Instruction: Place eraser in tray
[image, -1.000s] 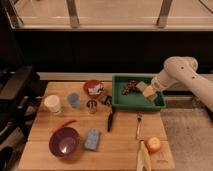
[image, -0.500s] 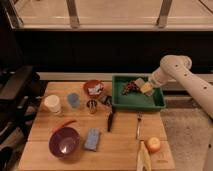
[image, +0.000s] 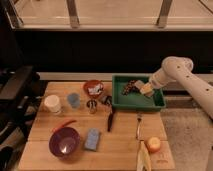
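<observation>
The green tray (image: 119, 99) stands at the table's far right. My gripper (image: 146, 88) hangs well above the right part of the tray, on the white arm (image: 175, 67) that reaches in from the right. A pale greyish flat piece (image: 146, 90) shows at the gripper's tip. It may be the eraser's underside, but I cannot tell. A dark brownish lump (image: 130, 86) lies in the tray's far middle, just left of the gripper.
A red bowl (image: 93, 88), a small metal cup (image: 91, 106), a blue cup (image: 73, 100) and a white cup (image: 52, 104) stand left of the tray. A black-handled tool (image: 110, 120), a fork (image: 138, 125), a light-blue sponge (image: 92, 139), a purple bowl (image: 64, 142) and an apple (image: 153, 144) lie nearer.
The gripper has shifted slightly left and deeper over the tray since a second ago. The arm's elbow has swung left. The things on the table have not moved.
</observation>
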